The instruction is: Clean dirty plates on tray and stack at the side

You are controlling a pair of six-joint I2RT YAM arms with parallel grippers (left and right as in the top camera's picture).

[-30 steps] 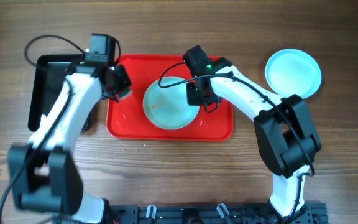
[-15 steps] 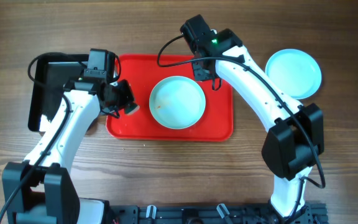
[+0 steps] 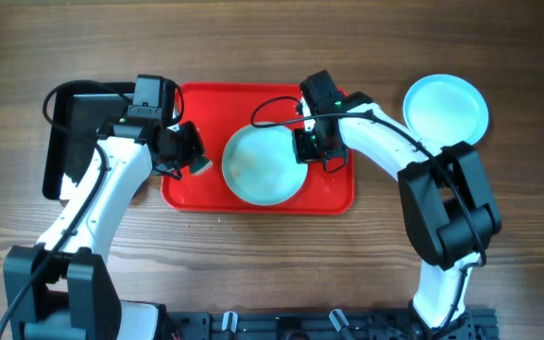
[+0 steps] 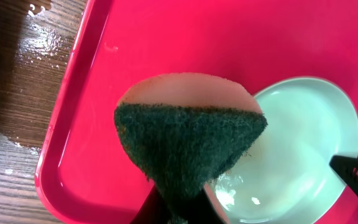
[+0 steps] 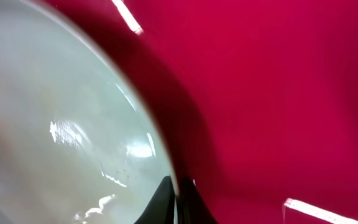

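On the tray, 1 plate, rim nipped by the closed right pincer (left pincer clamps a sponge)

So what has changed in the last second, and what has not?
The right gripper went to the far edge of the tray, then came back and now pinches the right rim of the plate, which shifted slightly toward the near side. The left gripper, holding the sponge, edged toward the plate, then stopped. Tray and side plate stayed.

The plate runs off-frame, blurred, perhaps smeared.
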